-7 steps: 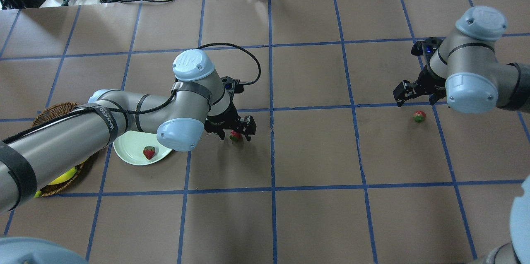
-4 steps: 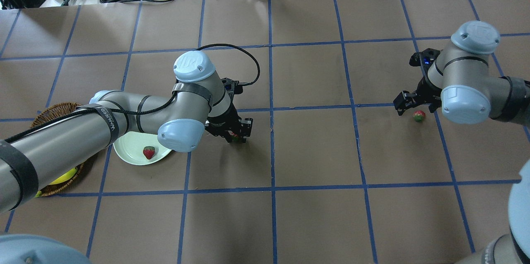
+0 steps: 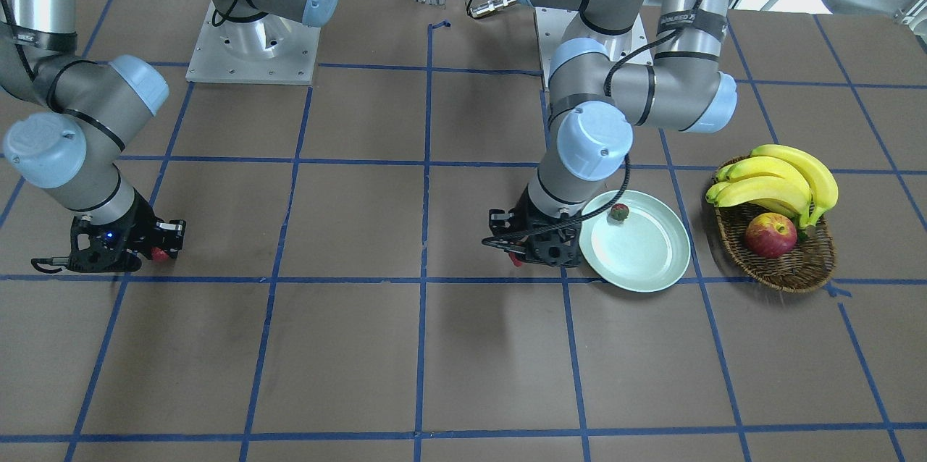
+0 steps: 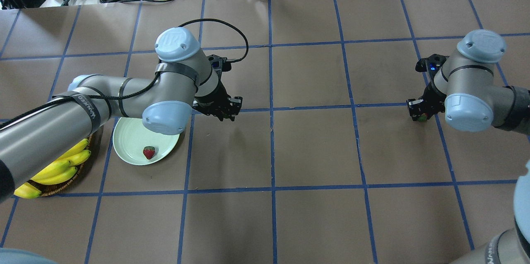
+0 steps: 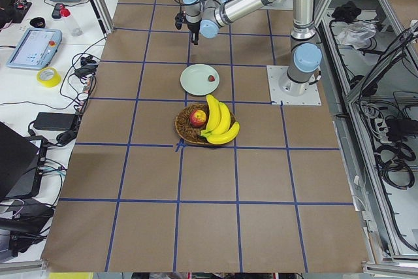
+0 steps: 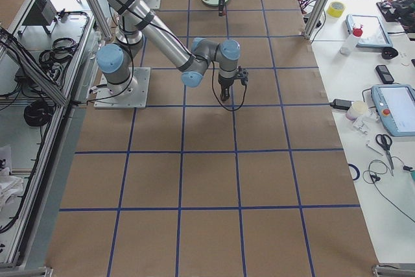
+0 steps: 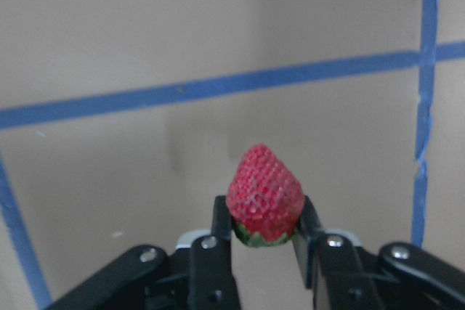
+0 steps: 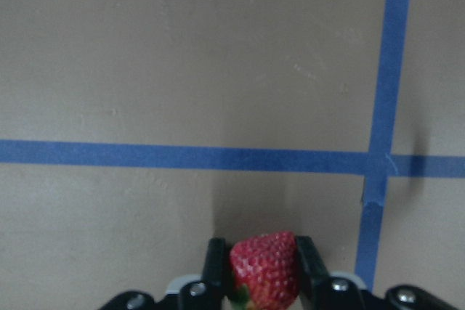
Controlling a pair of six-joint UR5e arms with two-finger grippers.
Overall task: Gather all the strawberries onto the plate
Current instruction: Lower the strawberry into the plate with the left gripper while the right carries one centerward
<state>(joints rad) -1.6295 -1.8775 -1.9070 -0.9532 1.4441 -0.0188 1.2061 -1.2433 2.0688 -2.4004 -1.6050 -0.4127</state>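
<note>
My left gripper [image 4: 225, 111] is shut on a red strawberry [image 7: 265, 205] and holds it just above the table, right of the plate's far edge. The pale green plate [image 4: 128, 148] holds one strawberry [image 4: 149, 152], which also shows in the front view [image 3: 618, 212]. My right gripper [image 4: 419, 114] stands low at the table's right side, its fingers closed on the third strawberry [image 8: 265, 270]. In the overhead view only a bit of that berry [image 4: 422, 118] shows under the gripper.
A brown wicker basket [image 3: 789, 274] with bananas [image 3: 775, 179] and a red apple [image 3: 771, 235] stands just beyond the plate [image 3: 637, 259] on my left. Blue tape lines grid the brown table. Cables and boxes lie along the far edge.
My left gripper closed on its strawberry and moved up and toward the far left with it. My right gripper came down over the other strawberry and closed on it.
</note>
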